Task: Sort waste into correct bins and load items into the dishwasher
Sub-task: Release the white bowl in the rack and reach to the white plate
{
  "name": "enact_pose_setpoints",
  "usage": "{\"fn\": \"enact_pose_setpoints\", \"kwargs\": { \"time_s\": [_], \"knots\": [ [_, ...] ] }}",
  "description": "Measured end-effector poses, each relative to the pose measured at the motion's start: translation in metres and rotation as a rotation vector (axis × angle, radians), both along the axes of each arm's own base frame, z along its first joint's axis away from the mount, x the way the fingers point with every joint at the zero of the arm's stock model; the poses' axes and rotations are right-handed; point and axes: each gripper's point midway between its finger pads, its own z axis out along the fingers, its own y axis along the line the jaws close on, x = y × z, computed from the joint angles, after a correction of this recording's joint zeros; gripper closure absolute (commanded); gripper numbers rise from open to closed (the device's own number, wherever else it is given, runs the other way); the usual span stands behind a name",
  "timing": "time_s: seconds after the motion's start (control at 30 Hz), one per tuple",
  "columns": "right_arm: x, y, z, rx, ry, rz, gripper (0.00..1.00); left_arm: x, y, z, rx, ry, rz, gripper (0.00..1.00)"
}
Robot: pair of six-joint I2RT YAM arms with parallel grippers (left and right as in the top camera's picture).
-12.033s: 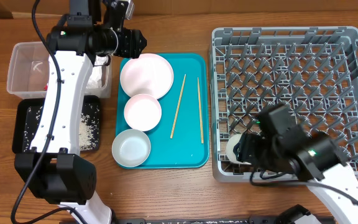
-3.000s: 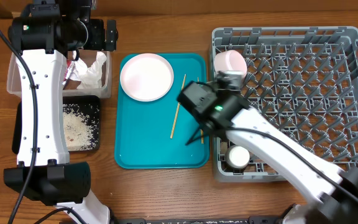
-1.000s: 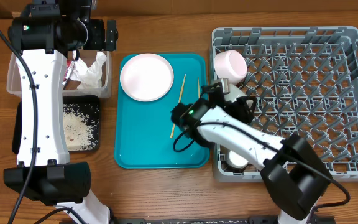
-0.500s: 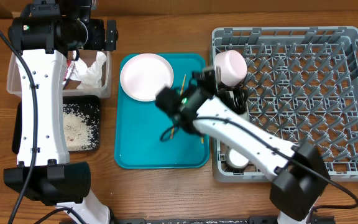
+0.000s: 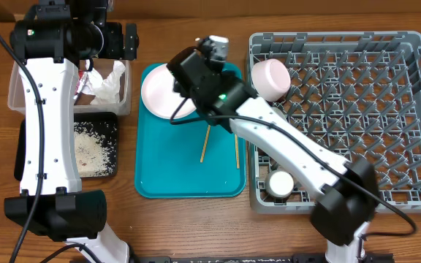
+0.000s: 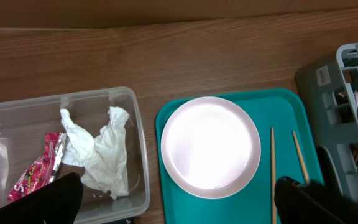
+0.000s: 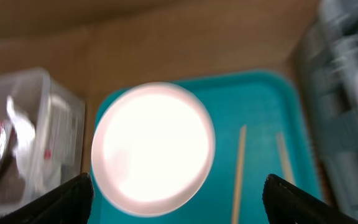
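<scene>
Round white plate [image 6: 210,146] at teal tray's [image 5: 174,172] top left, chopsticks [image 5: 205,145] beside. Left of tray: clear tub [image 6: 138,143] holding napkins [image 6: 104,155], red wrapper [image 6: 39,171]; black tray [image 5: 28,139] holding rice [image 5: 90,150]. Right: dish rack [image 5: 357,109] holding white bowl [image 5: 271,79], cup [image 5: 281,183]. Left gripper [image 6: 179,196], right gripper [image 7: 179,193]: fingers spread, empty.

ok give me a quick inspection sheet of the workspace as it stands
surface: wooden table, teal tray on it
job's things: plate and two chopsticks on the teal tray; bowl and cup in the dish rack; napkins and red wrapper in the clear tub; rice in the black tray
clutter: nothing seen
grippers: left gripper open, empty; right gripper open, empty, above the plate
cables: black cable along the left arm
surroundings: nothing seen
</scene>
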Motion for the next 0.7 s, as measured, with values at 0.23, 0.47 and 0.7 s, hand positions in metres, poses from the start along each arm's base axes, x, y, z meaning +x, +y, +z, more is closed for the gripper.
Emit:
{"fn": "enact_pose_setpoints", "kwargs": {
  "time_s": [0.23,0.47,0.7],
  "knots": [
    [0.006,0.007,-0.093,0.041,0.240,0.091,0.20,0.000,0.000,0.000,0.000,0.000,0.000,0.00],
    [0.017,-0.006,-0.113,0.091,0.310,0.078,0.20,0.000,0.000,0.000,0.000,0.000,0.000,0.00],
    [0.011,0.008,-0.121,0.111,0.327,0.111,0.14,0.000,0.000,0.000,0.000,0.000,0.000,0.00]
  ]
}}
